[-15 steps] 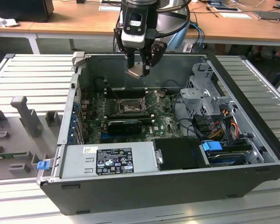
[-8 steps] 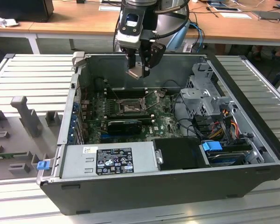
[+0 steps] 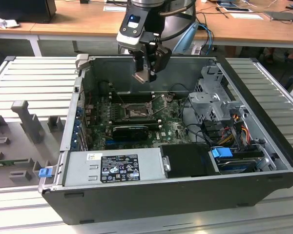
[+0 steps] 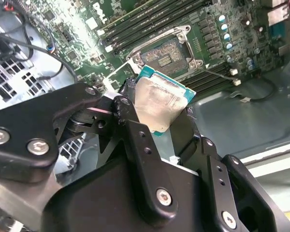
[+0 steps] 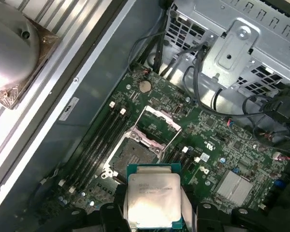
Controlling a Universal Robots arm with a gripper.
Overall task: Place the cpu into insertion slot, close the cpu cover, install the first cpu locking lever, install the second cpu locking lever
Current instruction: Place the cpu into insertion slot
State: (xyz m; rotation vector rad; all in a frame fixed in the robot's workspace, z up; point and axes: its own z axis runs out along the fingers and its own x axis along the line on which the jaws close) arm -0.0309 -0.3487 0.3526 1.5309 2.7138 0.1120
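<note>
1. The hand (image 4: 158,112) pinches the cpu (image 4: 160,94) by two opposite edges, its metal face showing in both wrist views
2. The cpu hangs in the air over the open computer case (image 3: 151,195), touching nothing else
3. Below the hand lies the insertion slot (image 5: 133,155), bare, on the green board (image 5: 217,140)
4. The cpu cover (image 5: 158,126) stands raised at the slot's edge farthest from the hand
</note>
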